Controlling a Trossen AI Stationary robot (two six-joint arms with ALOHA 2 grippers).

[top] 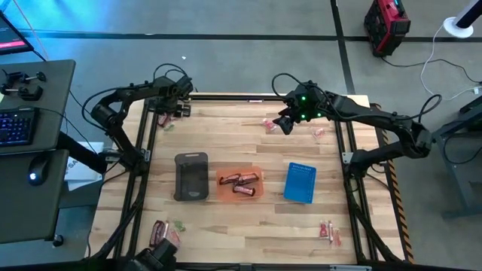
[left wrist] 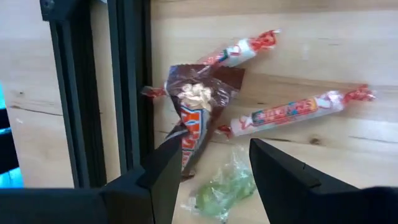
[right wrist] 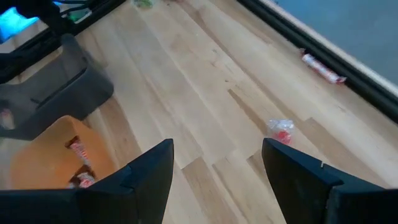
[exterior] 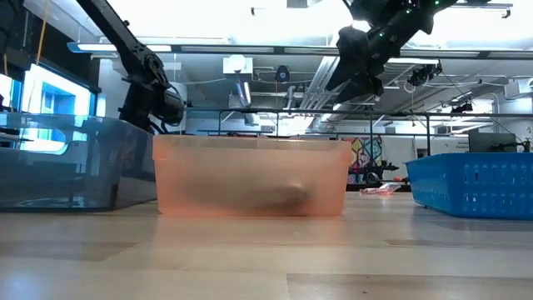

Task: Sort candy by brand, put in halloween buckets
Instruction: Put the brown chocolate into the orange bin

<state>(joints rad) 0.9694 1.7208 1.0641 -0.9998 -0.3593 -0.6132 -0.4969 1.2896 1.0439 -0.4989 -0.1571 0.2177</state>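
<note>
Left gripper part open, empty, over far-left candy pile: reddish-brown wrapped bar beside green piece. Straddle bar only, avoid frame rail. Right gripper open, empty, far-centre w/ translucent orange bucket nearer.

Lighting: bright, even, from overhead; ceiling lights flared white in the low view. Cyan glow at the high view's upper left corner. Shadows: soft, faint beneath the orange bucket on the surface. Focus: low view's near buckets hazy; right wrist view blurred throughout; left wrist view sharp on candy, its fingers dark, soft-edged.
</note>
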